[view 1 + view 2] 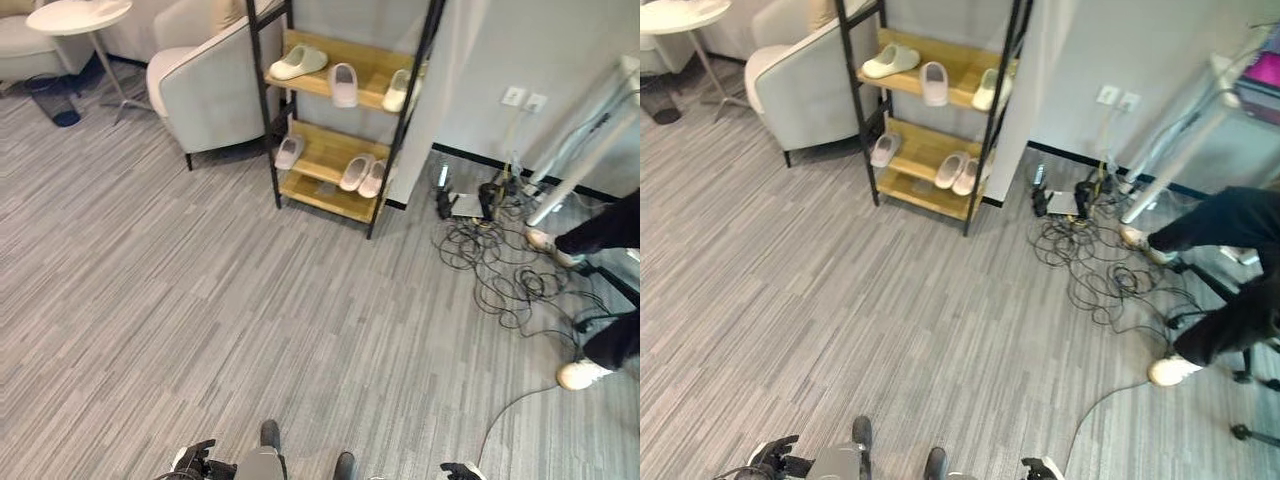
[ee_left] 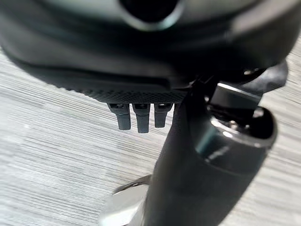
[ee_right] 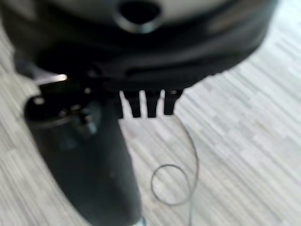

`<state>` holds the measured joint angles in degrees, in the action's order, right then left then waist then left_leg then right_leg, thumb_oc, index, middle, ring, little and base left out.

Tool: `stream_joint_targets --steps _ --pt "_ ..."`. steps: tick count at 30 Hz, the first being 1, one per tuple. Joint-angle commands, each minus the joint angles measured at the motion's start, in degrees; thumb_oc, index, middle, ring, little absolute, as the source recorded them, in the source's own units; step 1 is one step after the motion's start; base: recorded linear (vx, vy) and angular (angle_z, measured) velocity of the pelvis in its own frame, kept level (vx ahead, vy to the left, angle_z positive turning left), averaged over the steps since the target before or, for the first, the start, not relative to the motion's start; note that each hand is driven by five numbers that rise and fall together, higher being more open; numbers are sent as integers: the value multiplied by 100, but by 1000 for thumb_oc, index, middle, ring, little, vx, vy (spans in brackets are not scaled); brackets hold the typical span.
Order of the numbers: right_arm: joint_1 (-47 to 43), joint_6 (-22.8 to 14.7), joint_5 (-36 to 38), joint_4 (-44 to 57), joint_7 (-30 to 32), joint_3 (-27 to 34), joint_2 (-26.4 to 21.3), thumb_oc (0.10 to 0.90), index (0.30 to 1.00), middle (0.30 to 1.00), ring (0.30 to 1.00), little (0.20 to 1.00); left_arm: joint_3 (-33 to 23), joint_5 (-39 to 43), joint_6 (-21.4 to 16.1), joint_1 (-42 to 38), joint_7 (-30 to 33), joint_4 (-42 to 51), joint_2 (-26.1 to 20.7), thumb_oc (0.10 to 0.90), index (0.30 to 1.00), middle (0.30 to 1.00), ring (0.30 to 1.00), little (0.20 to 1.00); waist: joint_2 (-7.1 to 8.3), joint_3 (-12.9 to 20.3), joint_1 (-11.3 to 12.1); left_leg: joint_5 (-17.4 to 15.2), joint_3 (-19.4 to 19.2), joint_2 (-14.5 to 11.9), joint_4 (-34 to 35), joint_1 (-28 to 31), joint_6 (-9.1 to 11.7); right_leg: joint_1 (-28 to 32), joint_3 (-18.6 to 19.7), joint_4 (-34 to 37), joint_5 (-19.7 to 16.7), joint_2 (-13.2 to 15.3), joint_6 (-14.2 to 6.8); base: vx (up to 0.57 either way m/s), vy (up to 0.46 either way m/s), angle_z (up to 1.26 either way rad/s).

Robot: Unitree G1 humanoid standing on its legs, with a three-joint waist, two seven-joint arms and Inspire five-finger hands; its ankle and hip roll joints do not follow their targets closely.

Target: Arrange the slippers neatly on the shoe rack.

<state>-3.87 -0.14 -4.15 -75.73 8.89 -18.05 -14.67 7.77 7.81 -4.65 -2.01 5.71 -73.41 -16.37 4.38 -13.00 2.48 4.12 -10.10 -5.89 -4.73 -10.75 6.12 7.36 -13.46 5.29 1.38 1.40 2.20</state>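
Grey carpet runs to the shoe rack (image 1: pixel 340 110), well away from me. Its slippers (image 1: pixel 298 63) look soft and light; I'd pinch one by the heel. My left hand (image 2: pixel 136 115) and right hand (image 3: pixel 148 104) hang loose, holding nothing.

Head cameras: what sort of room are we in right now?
Probably a lounge or office mock-up used as a test space: grey carpet, an armchair beside a shoe rack holding slippers, plus loose cables and a seated person.
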Motion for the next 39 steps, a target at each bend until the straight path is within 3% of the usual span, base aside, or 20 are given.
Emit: stream_joint_targets --steps 1,4,7,11,13,17,20,22,25,26,27,30,31,33,35,37,38,39 --pt "-18 -85 13 209 66 -44 -188 800 900 900 900 900 56 -74 -91 192 -24 64 74 800 900 900 900 900 73 284 122 79 124 170 -34 -50 -226 151 288 -605 635 49 -602 213 167 -17" --pt "-67 -93 -31 217 67 -61 -144 800 900 900 900 900 1 -79 -76 204 -28 17 47 800 900 900 900 900 131 363 160 -1 134 286 19 105 -315 190 342 -770 641 146 -691 158 132 -20" --pt "-152 -105 -55 255 7 -100 -55 800 900 900 900 900 -50 -117 -58 190 -36 -15 -13 800 900 900 900 900 146 458 194 -161 104 438 208 435 -492 -5 400 -1446 524 295 -902 162 179 -1" --pt "-299 -107 -64 382 -36 -151 22 800 900 900 900 900 -37 -114 -50 106 -40 51 -111 800 900 900 900 900 19 325 57 -345 137 555 351 883 -724 -711 521 -2956 -310 527 -1169 143 203 -5" --pt "-334 -114 -39 441 -47 -169 36 800 900 900 900 900 -30 -69 -58 76 -44 96 -127 800 900 900 900 900 -77 274 -7 -454 192 575 415 1104 -786 -1064 565 -3362 -343 503 -1106 224 164 -1" --pt "-387 -118 -20 485 -79 -254 21 800 900 900 900 900 9 -45 -68 27 -73 95 -98 800 900 900 900 900 -116 214 -174 -683 426 695 552 1512 -803 -1558 527 -2443 -98 239 -911 297 63 4" --pt "-402 -47 -78 443 -112 -274 -30 800 900 900 900 900 -1 -45 -71 -86 -60 57 -98 800 900 900 900 900 -28 162 -352 -882 646 835 610 1830 -754 -1811 576 -1089 -393 179 -954 348 -16 16" --pt "-298 -36 -43 378 -91 -227 -53 800 900 900 900 900 10 -44 -102 -132 -78 59 -63 800 900 900 900 900 26 230 -412 -1106 822 915 561 2020 -742 -1673 756 -902 -473 77 -909 381 -36 33" --pt "-143 -15 -12 269 -83 -147 -62 800 900 900 900 900 26 -85 -100 -89 -94 48 -12 800 900 900 900 900 5 338 -457 -1280 872 893 453 2157 -672 -1577 673 -921 -424 46 -834 360 -59 64" --pt "-26 -23 55 220 -80 -73 -75 800 900 900 900 900 46 -103 -100 -28 -94 55 28 800 900 900 900 900 -28 417 -505 -1161 865 825 -99 2084 -451 -1348 579 -848 -347 -28 -724 361 -85 74" --pt "-25 -23 55 221 -80 -73 -76 800 900 900 900 900 46 -103 -100 -27 -94 56 30 800 900 900 900 900 -32 418 -511 -1174 871 820 -121 2074 -448 -1345 572 -845 -347 -30 -722 337 -92 48" --pt "0 -64 190 273 -44 2 -105 800 900 900 900 900 101 -56 -92 -43 -109 168 19 800 900 900 900 900 70 289 -467 -467 677 621 -1895 1290 -60 -946 559 -752 -207 -19 -511 221 -100 17" --pt "-23 -46 277 273 -31 25 -127 800 900 900 900 900 142 -17 -75 -66 -96 218 -1 800 900 900 900 900 208 191 -371 -323 436 487 -2641 810 -97 -743 545 -713 -93 45 -386 176 -106 -1" --pt "1 -45 311 267 -26 37 -143 800 900 900 900 900 153 -4 -68 -68 -96 233 -5 800 900 900 900 900 266 172 -319 -378 305 398 -2784 554 -167 -628 515 -690 -32 83 -361 181 -58 -15" --pt "-8 -41 353 266 -13 18 -141 800 900 900 900 900 176 8 -87 -67 -84 237 4 800 900 900 900 900 286 157 -191 -581 221 423 -2629 200 -287 -434 579 -621 80 50 -358 280 15 -27" --pt "-19 -78 395 282 -4 24 -152 800 900 900 900 900 181 24 -103 -43 -89 222 23 800 900 900 900 900 286 190 -107 -702 264 529 -1958 -78 -377 -265 676 -490 196 16 -438 337 106 -27" --pt "-25 -96 412 293 15 32 -158 800 900 900 900 900 188 20 -105 -35 -89 211 30 800 900 900 900 900 238 184 -62 -523 333 490 -1274 -93 -363 -143 730 -454 285 -31 -474 466 215 -22" --pt "-53 -110 416 308 50 31 -179 800 900 900 900 900 169 70 -109 -34 -88 214 21 800 900 900 900 900 107 193 19 -49 554 412 -315 -113 -289 -2 844 -426 399 -171 -489 470 233 -20"
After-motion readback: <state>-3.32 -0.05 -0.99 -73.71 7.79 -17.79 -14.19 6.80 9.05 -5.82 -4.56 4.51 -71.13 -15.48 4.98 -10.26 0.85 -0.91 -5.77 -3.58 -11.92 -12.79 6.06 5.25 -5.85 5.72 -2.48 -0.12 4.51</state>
